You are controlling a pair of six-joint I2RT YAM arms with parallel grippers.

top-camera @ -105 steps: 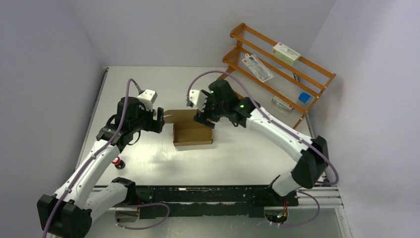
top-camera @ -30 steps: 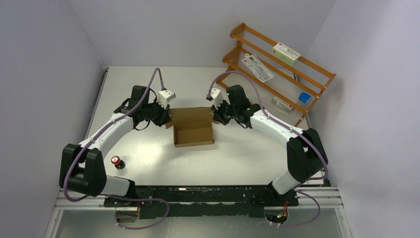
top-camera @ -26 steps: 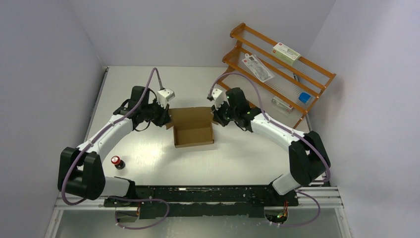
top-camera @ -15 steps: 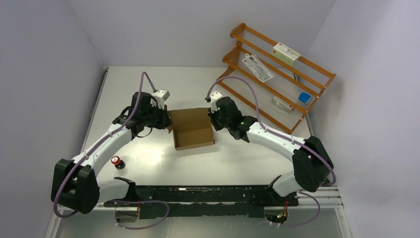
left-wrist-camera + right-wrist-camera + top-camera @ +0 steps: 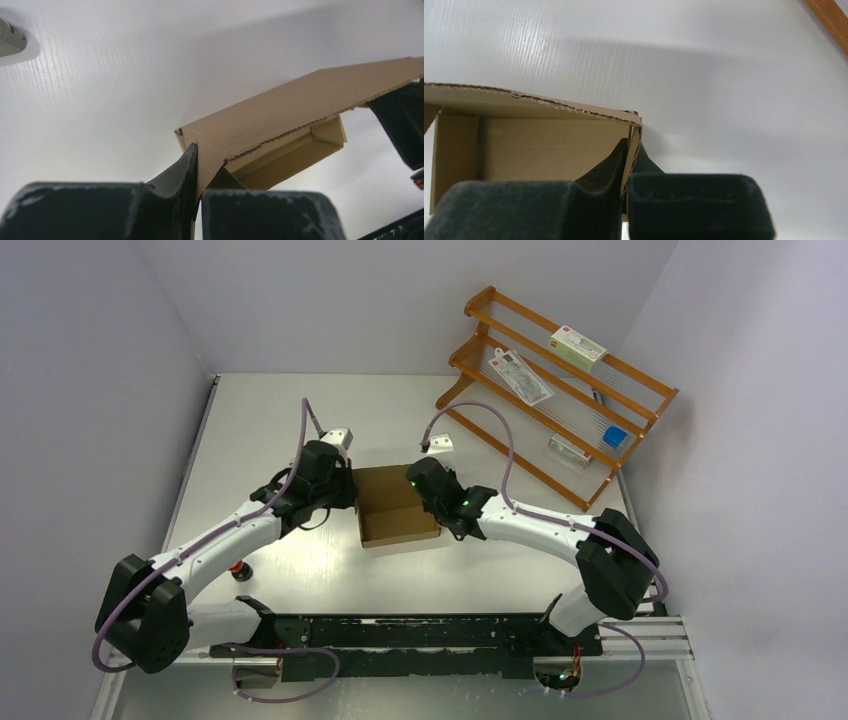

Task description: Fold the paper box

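Observation:
The paper box (image 5: 392, 508) is a brown cardboard mailer in the middle of the table, its lid (image 5: 384, 485) tilted forward over the open tray. My left gripper (image 5: 351, 491) is shut on the lid's left corner. In the left wrist view its fingertips (image 5: 200, 161) pinch the cardboard lid (image 5: 300, 102) from both sides, with the tray's inside showing under the serrated edge. My right gripper (image 5: 427, 500) is shut on the lid's right corner. In the right wrist view it (image 5: 630, 151) clamps a thin cardboard flap beside the tray's inner wall (image 5: 549, 147).
A wooden rack (image 5: 480, 368) leans at the back right, holding white packages (image 5: 578, 344) and a blue item (image 5: 615, 436). A small red-capped object (image 5: 236, 566) stands near the left arm. A black rail (image 5: 420, 635) runs along the near edge.
Both grippers have swung forward and closer together with the lid, which went from standing behind the tray to leaning over it. The box has slid slightly toward me.

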